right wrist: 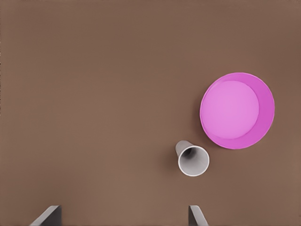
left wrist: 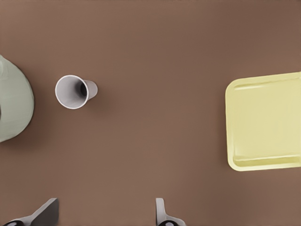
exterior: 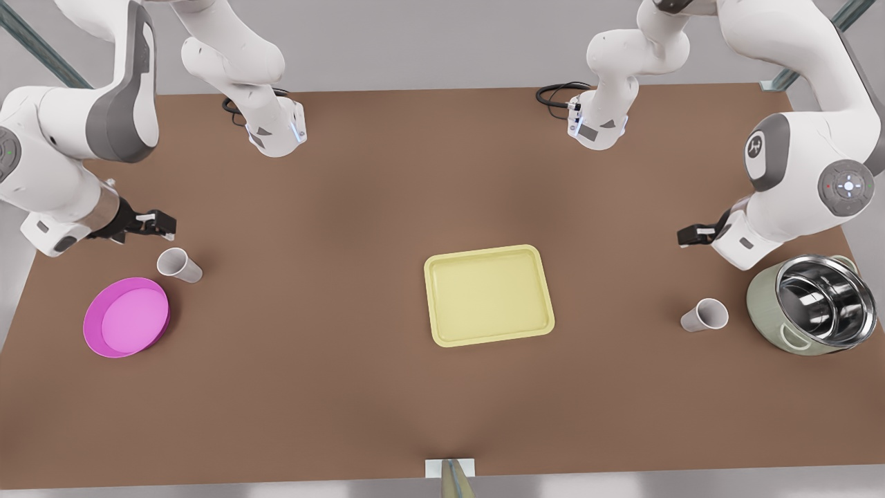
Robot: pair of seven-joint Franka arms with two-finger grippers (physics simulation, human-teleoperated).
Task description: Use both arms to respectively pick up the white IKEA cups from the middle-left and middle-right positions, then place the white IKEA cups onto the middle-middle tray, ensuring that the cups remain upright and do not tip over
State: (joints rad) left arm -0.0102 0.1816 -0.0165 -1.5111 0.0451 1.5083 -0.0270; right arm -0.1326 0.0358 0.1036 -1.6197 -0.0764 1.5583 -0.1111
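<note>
Front view: both grippers spread, empty. Left gripper above cup by green pot; right gripper near cup by pink plate. Descend straight, straddle walls, clamp gently, keep upright toward tray.

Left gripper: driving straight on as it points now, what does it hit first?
Probably bare table: the open left gripper, at the front view's right, points down with tabletop between its fingers, the white cup off to one side. Height is unclear. The right gripper waits open by the other cup.
</note>
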